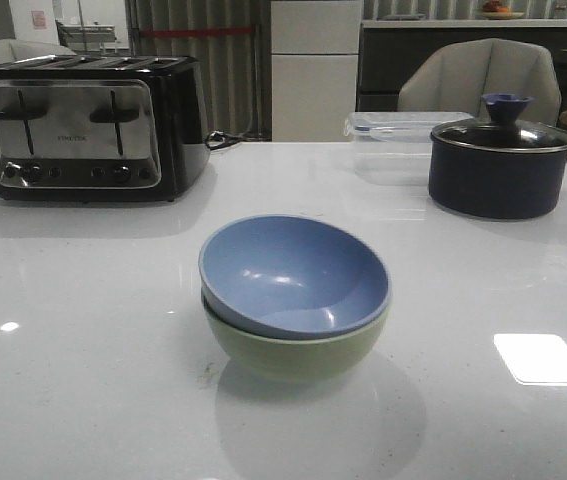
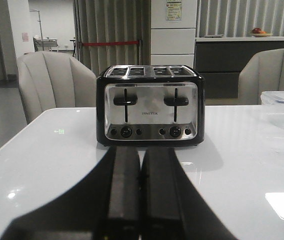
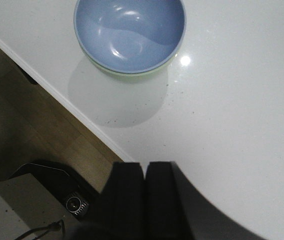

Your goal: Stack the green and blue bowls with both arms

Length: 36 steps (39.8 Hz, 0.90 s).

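Note:
The blue bowl (image 1: 293, 275) sits nested, slightly tilted, inside the green bowl (image 1: 293, 350) near the middle of the white table. Neither arm shows in the front view. In the right wrist view the blue bowl (image 3: 129, 34) hides all but a thin rim of the green bowl (image 3: 131, 73). My right gripper (image 3: 145, 167) is shut and empty, well back from the bowls, over the table's front edge. My left gripper (image 2: 140, 152) is shut and empty, low over the table and pointing at the toaster; no bowl shows in its view.
A black and steel toaster (image 1: 88, 125) stands at the back left. A dark navy lidded pot (image 1: 501, 160) stands at the back right with a clear plastic container (image 1: 403, 130) beside it. The table's front edge (image 3: 71, 107) runs near the bowls, with floor beyond.

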Motion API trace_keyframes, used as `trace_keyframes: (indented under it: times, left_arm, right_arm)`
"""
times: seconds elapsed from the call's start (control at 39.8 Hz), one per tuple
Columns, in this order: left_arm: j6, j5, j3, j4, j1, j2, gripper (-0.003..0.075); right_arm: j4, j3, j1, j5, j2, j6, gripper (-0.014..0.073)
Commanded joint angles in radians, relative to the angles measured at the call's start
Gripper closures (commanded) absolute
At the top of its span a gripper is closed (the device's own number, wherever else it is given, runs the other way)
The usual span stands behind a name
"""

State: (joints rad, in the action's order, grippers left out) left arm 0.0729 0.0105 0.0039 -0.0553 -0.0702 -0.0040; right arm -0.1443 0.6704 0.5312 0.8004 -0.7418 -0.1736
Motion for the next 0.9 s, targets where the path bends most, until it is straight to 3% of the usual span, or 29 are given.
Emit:
trace_keyframes:
  times: [0.0, 0.48, 0.88]
  left_arm:
    - [0.000, -0.092, 0.004, -0.005, -0.007, -0.022, 0.0627]
    - [0.000, -0.092, 0.004, -0.005, -0.007, -0.020, 0.0627]
    - [0.000, -0.092, 0.004, -0.005, -0.007, -0.020, 0.0627]
  right_arm:
    - [0.002, 0.027, -0.008, -0.051, 0.007, -0.003, 0.0540]
    - [0.011, -0.009, -0.039, -0.093, 0.047, -0.003, 0.0540]
    - [0.010, -0.424, -0.424, -0.624, 0.477, -0.003, 0.0540]
